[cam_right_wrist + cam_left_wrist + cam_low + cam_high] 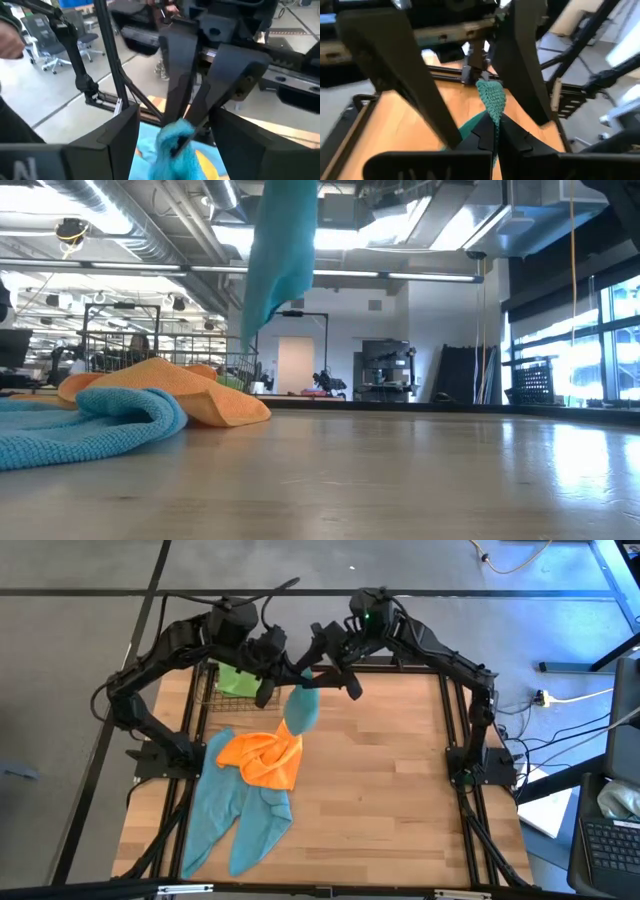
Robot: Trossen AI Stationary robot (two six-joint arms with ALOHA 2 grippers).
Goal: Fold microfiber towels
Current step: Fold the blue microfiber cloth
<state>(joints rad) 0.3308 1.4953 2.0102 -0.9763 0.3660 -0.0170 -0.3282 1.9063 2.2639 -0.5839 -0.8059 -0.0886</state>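
One teal towel (301, 708) hangs off the table, long axis vertical, pinched at its top edge by the left gripper (287, 675), whose fingers are pressed tight on a narrow bit of cloth (clear in the left wrist view, where the weave pokes up between the closed tips). In the low view it drops from the top of the picture and ends above the pile, touching nothing below.

Nearest the front edge, more teal towels (235, 815) lie flat and crumpled, with the orange towel (265, 757) bunched on top of them. The hanging towel's lower end is just beyond the orange one. Farther back sits a lime green towel (238, 681) in a wire basket (205, 690) (basket contents otherwise hard to make out).

The right gripper (318, 677) is just beside the left one at the same height, fingers spread wide and holding nothing. In the right wrist view the teal cloth bunches up right between its open fingers, so the towel's top is directly ahead of it. My read: the right arm is the one to grab next, closing on the top edge beside the left's pinch to spread the towel.
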